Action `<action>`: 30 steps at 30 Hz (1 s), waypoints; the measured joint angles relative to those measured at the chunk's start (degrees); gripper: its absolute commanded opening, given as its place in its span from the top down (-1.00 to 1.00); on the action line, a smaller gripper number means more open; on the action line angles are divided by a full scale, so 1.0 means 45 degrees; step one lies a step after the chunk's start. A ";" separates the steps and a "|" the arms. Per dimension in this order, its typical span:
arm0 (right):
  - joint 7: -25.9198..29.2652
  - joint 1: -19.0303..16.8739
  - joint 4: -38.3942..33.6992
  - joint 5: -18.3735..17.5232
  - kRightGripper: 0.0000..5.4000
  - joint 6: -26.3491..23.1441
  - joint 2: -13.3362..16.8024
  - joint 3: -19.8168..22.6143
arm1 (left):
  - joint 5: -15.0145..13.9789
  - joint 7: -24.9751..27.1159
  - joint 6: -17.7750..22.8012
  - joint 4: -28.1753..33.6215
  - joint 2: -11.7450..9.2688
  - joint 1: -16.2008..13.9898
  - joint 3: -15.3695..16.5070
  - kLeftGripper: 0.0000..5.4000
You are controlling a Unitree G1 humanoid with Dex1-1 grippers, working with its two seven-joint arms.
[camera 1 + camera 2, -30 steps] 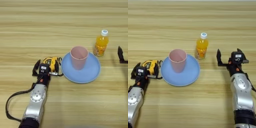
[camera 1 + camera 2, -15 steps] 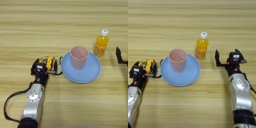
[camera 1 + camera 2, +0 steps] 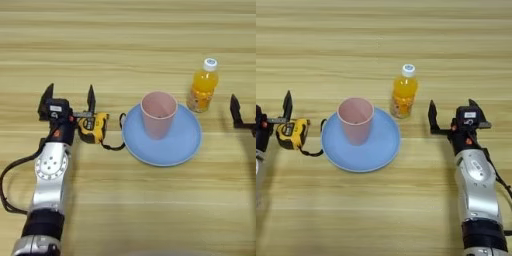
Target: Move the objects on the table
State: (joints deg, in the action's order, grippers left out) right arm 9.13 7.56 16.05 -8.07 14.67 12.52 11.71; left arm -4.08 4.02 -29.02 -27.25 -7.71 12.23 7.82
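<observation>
1. Light-wood table [image 3: 130, 40] w/ horizontal plank grain fills both views.
2. Round blue plate [image 3: 175, 150] sits mid-table; pink plastic cup [image 3: 158, 114] stands upright on it, toward the plate's far-left part, mouth up.
3. Small orange-juice bottle [image 3: 404, 92] w/ white cap stands upright on the table just beyond the plate's far-right rim, close to it; can't tell if touching.
4. Yellow-black tape measure [image 3: 94, 128] lies on the table just left of the plate; its black strap [image 3: 116, 144] loops toward the plate rim.
5. Left gripper [image 3: 69, 100] is at the tape measure's left side, fingers spread wide, holding nothing; its right finger [image 3: 91, 98] stands just behind the tape measure.
6. Right gripper [image 3: 452, 116] is right of the bottle, apart from it, fingers wide open and empty.
</observation>
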 measured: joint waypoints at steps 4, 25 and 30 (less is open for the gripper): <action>-0.0303 0.0439 0.1359 0.0267 -1.00 0.1374 -0.0308 -0.0003 | -0.0190 0.0172 -0.0581 -0.2934 -0.0560 0.1319 0.0581 -0.99; 0.0025 0.2002 0.6381 -0.0173 -1.00 0.4939 -0.0417 0.0596 | -0.0729 0.1246 -0.2661 -0.6775 -0.1191 0.2819 0.1453 -0.99; 0.0033 0.1998 0.6360 -0.0171 -1.00 0.4939 -0.0417 0.0560 | -0.0670 0.0979 -0.2663 -0.6694 -0.1326 0.2763 0.1494 -0.99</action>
State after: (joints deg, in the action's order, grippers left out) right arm 9.28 16.56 44.67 -8.84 36.90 10.64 14.23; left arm -7.10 8.43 -41.00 -57.38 -13.67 24.67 14.55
